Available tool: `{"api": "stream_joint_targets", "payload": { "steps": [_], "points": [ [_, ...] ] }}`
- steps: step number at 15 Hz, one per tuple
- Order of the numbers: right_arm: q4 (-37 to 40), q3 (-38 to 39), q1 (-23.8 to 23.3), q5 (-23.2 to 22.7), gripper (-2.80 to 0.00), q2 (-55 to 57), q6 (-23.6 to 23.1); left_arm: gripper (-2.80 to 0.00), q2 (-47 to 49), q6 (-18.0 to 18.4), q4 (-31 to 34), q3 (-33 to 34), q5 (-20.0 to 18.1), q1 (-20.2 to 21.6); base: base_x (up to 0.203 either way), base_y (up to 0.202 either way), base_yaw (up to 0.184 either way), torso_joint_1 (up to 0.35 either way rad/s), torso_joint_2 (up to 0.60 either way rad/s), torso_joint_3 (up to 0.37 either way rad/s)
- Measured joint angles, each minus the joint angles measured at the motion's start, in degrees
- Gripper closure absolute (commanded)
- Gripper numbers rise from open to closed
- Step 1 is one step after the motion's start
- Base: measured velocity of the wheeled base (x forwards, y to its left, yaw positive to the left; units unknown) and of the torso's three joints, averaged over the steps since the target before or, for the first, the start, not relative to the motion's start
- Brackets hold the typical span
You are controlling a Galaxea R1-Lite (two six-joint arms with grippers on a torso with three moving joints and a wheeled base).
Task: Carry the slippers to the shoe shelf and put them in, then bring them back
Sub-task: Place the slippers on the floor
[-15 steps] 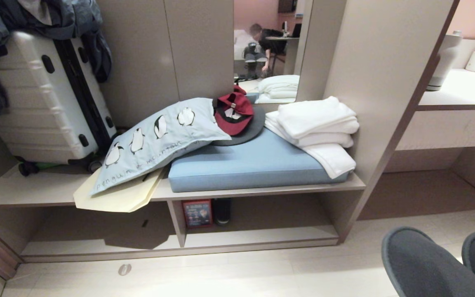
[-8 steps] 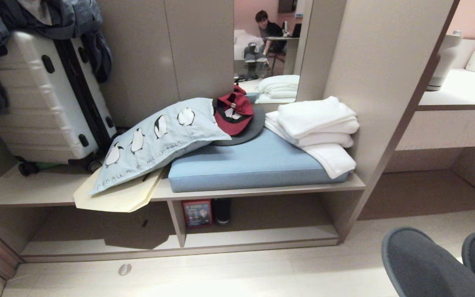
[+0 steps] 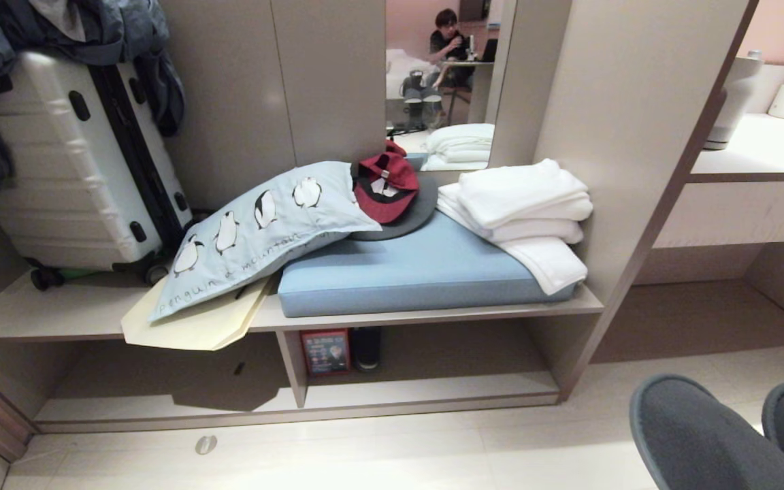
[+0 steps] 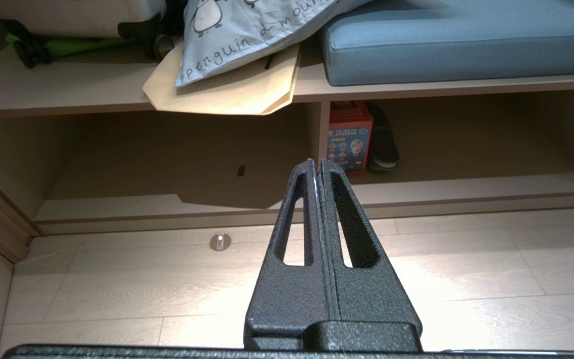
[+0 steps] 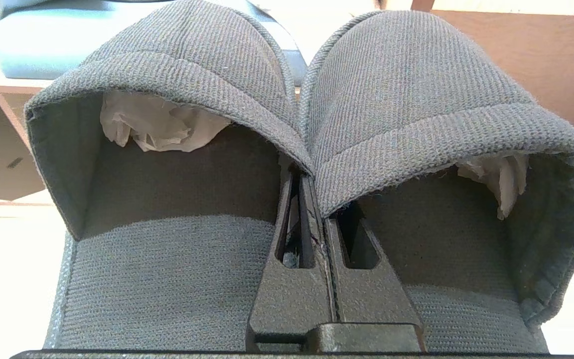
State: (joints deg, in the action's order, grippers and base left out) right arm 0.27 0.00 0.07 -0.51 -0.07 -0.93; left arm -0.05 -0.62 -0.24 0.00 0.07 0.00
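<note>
Two dark grey slippers [image 3: 698,435] hang side by side at the lower right of the head view, toes pointing away from me. In the right wrist view my right gripper [image 5: 301,174] is shut on the slippers [image 5: 182,65], pinching their touching inner edges; white paper stuffing shows inside both. The shoe shelf [image 3: 433,391] is the low open compartment under the bench, ahead and to the left, with an upright divider [image 3: 292,367]. My left gripper [image 4: 316,162] is shut and empty, pointing toward the shoe shelf [image 4: 466,192] above the pale floor.
On the bench lie a blue cushion [image 3: 419,272], a penguin pillow [image 3: 263,231], a red cap [image 3: 385,184], white towels [image 3: 528,211] and a white suitcase [image 3: 79,163]. A red box [image 3: 325,352] and a dark object stand inside the shelf by the divider. A metal stud [image 3: 205,444] sits in the floor.
Only the person reflected in the mirror has sat up. The slippers, both grippers and the rest of the scene stay as they were.
</note>
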Motion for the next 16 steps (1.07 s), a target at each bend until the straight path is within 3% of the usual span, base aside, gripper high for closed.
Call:
{"api": "stream_joint_targets", "payload": {
  "steps": [14,16],
  "points": [
    [0.00,0.00,0.00,0.00,0.00,0.00,-0.01,0.00,0.02,-0.01,0.02,0.00,0.00,0.00,0.000,0.000,0.000,0.000,0.00,0.000],
    [-0.02,0.00,0.00,-0.01,0.00,0.00,-0.01,0.00,0.02,-0.04,0.02,0.00,0.02,0.00,-0.001,-0.122,0.005,0.000,0.00,0.002]
  ]
}}
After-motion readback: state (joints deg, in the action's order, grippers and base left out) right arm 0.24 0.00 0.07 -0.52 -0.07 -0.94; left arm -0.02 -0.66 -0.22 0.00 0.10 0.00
